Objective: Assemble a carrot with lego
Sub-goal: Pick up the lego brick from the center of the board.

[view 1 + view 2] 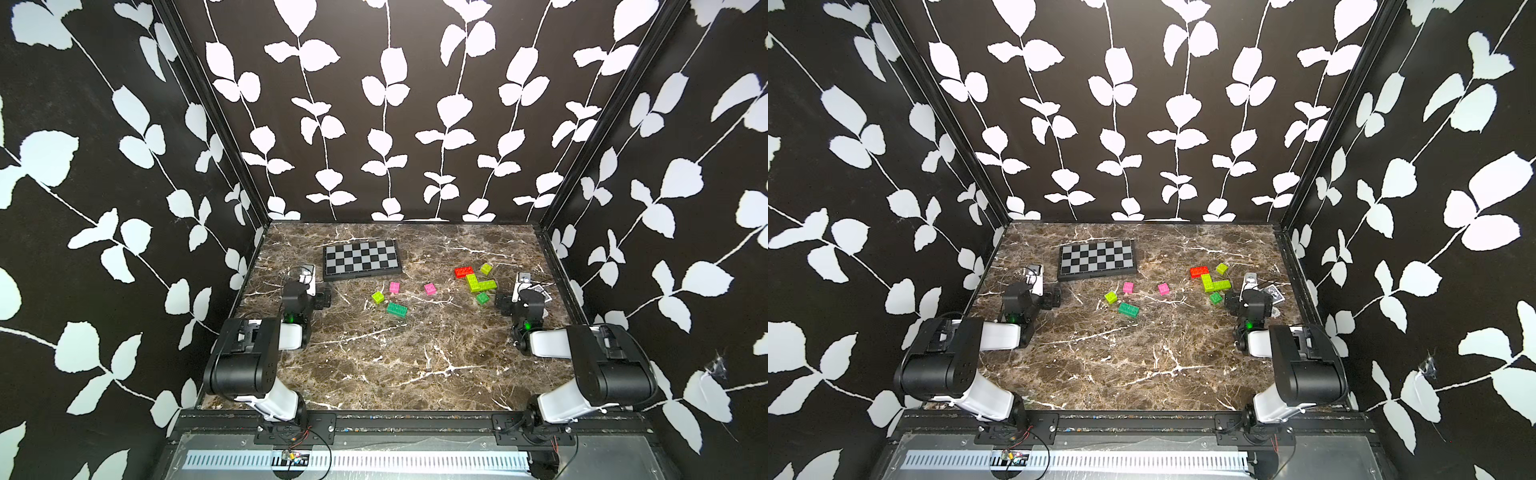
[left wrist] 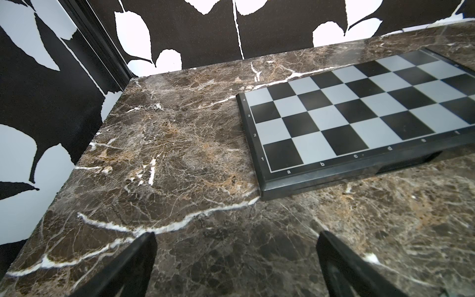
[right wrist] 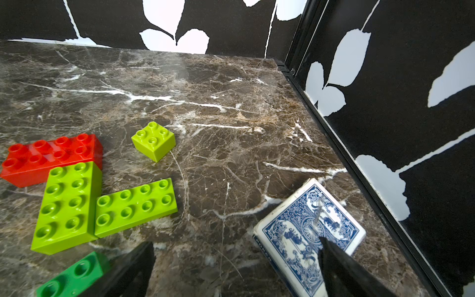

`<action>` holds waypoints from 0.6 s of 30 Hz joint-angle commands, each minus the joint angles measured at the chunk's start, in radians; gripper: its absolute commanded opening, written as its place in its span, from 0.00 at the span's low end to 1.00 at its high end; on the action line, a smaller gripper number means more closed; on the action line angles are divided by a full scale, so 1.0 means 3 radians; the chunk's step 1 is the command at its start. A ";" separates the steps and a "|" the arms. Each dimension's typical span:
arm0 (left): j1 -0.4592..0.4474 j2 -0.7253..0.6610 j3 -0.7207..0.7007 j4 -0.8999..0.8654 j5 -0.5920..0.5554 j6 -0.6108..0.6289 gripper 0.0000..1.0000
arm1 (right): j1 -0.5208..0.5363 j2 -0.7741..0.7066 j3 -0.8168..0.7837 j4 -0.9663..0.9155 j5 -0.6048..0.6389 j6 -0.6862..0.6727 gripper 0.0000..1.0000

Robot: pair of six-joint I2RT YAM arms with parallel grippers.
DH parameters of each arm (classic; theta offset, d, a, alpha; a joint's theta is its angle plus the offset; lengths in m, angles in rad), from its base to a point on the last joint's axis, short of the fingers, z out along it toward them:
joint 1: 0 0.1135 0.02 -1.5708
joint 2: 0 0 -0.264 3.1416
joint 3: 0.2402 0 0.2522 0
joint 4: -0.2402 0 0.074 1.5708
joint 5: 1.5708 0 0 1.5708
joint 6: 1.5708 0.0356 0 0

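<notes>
Over on the right side of the worktop (image 1: 415, 365) sits one bunch of the lego (image 1: 478, 282): a red brick (image 3: 48, 156) right up against the end of a long lime brick (image 3: 66, 205), a second long lime brick (image 3: 136, 203) butted against its side in an L, a small lime cube (image 3: 153, 141) just beside them, and a small green brick (image 3: 74, 275) nearest the right hand (image 3: 236, 244); that hand is spread wide with nothing in it, one finger (image 3: 341, 270) in front of a blue-backed card deck (image 3: 308, 231); around the middle lie the rest, all apart: a pink brick (image 1: 394, 287), another pink brick (image 1: 430, 289), a little lime brick (image 1: 378, 296) and a dark green brick (image 1: 396, 309); so it's all loose, none of it stacked yet; left hand (image 2: 236, 239) is wide open too, empty, low over bare marble near a corner of the chequered board (image 2: 359, 108), which lies flat toward the back.
</notes>
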 commanded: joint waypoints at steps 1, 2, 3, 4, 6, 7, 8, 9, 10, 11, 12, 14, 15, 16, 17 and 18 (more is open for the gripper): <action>-0.0014 -0.0072 -0.0019 0.0103 -0.0071 -0.0040 0.99 | 0.0014 -0.0059 0.0080 0.0148 0.0097 0.0007 0.99; -0.0012 -0.0168 -0.0004 0.0001 -0.0120 -0.0070 0.99 | 0.0015 -0.0187 0.0090 -0.0009 0.0176 0.0026 0.99; -0.0013 -0.0326 0.0037 -0.0231 -0.0176 -0.0078 0.99 | 0.0015 -0.0391 0.0161 -0.0350 0.0293 0.0065 0.99; -0.0010 -0.0488 0.0111 -0.0506 -0.0254 -0.0118 0.99 | 0.0015 -0.0579 0.0222 -0.0634 0.0378 0.0112 0.99; -0.0012 -0.0862 0.0383 -0.1414 -0.0558 -0.0475 0.99 | 0.0002 -0.1008 0.0257 -0.0958 0.0604 0.0330 0.99; -0.0014 -0.0994 0.0489 -0.1740 -0.0656 -0.0741 0.99 | -0.0022 -0.1199 0.0255 -0.1075 0.0622 0.0467 0.99; -0.0011 -0.1114 0.0584 -0.2056 -0.0621 -0.0991 0.99 | -0.0031 -0.1427 0.0292 -0.1325 0.0626 0.0617 0.99; -0.0014 -0.1202 0.0651 -0.2226 -0.0451 -0.1118 0.98 | -0.0036 -0.1602 0.0362 -0.1605 0.0606 0.0752 0.99; -0.0024 -0.1280 0.0673 -0.2303 -0.0193 -0.1263 0.96 | -0.0036 -0.1783 0.0432 -0.1881 0.0457 0.0879 0.99; -0.0044 -0.1365 0.0679 -0.2359 0.0042 -0.1413 0.96 | -0.0028 -0.1911 0.0473 -0.2035 0.0214 0.0940 0.99; -0.0092 -0.1423 0.0680 -0.2390 0.0210 -0.1545 0.96 | -0.0001 -0.2016 0.0501 -0.2116 0.0032 0.0994 0.99; -0.0292 -0.1491 0.0699 -0.2469 0.0532 -0.1757 0.96 | 0.0184 -0.2177 0.0576 -0.2359 -0.0187 0.1077 0.99; -0.0464 -0.1492 0.0755 -0.2582 0.0634 -0.1773 0.95 | 0.0335 -0.2209 0.0654 -0.2531 -0.0233 0.1069 0.99; -0.0635 -0.1469 0.0831 -0.2733 0.0682 -0.1756 0.95 | 0.0478 -0.2211 0.0729 -0.2684 -0.0247 0.1069 0.99; -0.0839 -0.1405 0.0937 -0.2938 0.0718 -0.1705 0.95 | 0.0640 -0.2181 0.0814 -0.2845 -0.0272 0.1069 0.99; -0.1040 -0.1320 0.1073 -0.3160 0.0731 -0.1647 0.95 | 0.0813 -0.2127 0.0895 -0.2985 -0.0309 0.1069 0.99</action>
